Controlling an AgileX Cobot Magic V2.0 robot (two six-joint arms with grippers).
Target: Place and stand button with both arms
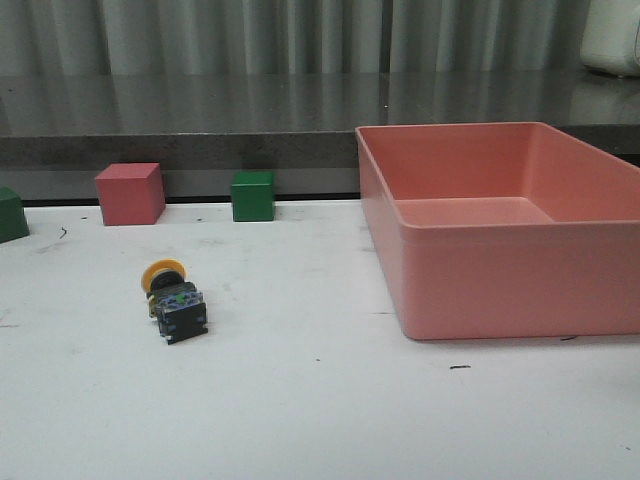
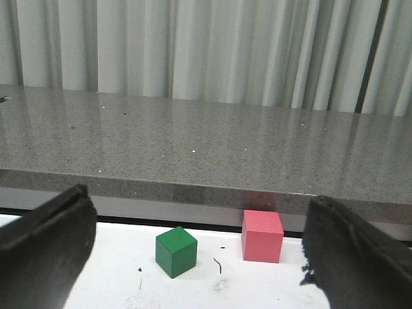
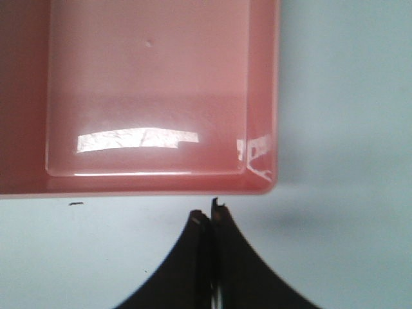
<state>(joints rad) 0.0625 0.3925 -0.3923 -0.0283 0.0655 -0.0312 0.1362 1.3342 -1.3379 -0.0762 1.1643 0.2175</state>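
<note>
Both hands have matte black, curved fingers with rough, worn edges.

White table, scuffed, a few small dark marks. Pink bin on the right side, open top, nothing visible inside, glossy floor. At the far edge against the grey stone ledge: pink cube, green cube right of it with a gap between, second green block cut off at the left frame edge. Pale pleated curtain behind the ledge.
</note>
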